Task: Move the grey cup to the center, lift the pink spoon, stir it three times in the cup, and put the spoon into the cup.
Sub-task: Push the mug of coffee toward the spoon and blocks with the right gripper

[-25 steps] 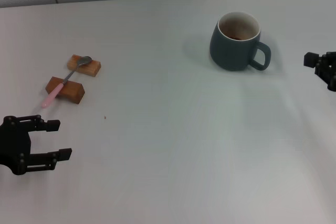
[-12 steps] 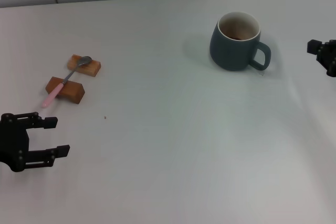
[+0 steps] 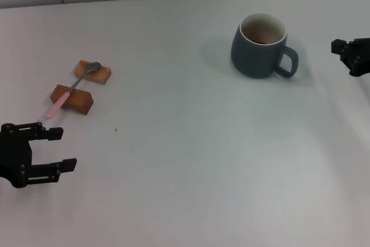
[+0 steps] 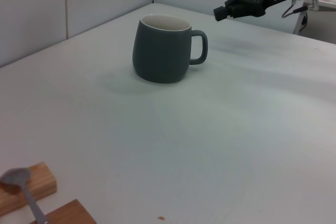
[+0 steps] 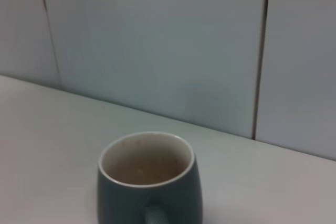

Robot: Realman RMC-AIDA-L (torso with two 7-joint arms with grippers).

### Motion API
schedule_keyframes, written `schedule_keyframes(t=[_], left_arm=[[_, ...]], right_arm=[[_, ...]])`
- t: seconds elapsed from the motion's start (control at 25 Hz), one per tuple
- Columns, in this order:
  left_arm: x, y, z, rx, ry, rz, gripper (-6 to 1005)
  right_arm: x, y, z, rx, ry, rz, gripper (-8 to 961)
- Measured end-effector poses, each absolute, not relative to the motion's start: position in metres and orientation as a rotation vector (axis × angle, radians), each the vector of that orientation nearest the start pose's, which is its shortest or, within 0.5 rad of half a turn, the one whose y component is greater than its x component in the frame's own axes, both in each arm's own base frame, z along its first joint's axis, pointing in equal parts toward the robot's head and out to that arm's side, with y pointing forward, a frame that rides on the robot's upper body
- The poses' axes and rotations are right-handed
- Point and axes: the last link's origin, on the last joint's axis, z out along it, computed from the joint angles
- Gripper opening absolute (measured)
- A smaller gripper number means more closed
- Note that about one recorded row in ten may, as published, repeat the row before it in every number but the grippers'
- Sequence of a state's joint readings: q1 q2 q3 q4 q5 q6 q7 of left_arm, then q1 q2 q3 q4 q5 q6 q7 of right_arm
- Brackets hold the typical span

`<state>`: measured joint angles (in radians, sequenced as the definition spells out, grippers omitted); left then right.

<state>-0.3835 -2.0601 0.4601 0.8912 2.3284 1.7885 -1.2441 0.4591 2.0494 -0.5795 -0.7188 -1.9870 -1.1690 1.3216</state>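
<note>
One grey cup (image 3: 261, 46) holds brown liquid; left gripper (image 3: 63, 150) jaws spread.

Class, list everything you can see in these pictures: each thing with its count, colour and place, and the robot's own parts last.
grey cup: one, dark blue-grey with a cream inside, far right of the table, handle towards the right claw.
pink spoon: one, grey metal bowl and pale pink handle, lying across the two blocks on the left.
wooden blocks: two, brown, side by side under the spoon.
table: one, white, under everything.
wall: pale tiled panels behind the table.
left claw: one, black, open, near left of the table.
right claw: one, black, at the right edge beside the cup's handle.
</note>
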Motion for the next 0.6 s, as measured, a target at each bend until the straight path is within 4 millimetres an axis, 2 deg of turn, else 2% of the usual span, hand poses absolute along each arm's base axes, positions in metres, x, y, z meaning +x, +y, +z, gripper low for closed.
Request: schedule_keyframes(t=[0.6], left_arm=[[-0.327, 0.270, 0.054, -2.773, -0.535, -0.363, 738]], right_arm=[[0.327, 0.386, 0.041, -2.229, 0.571, 0.266, 2]])
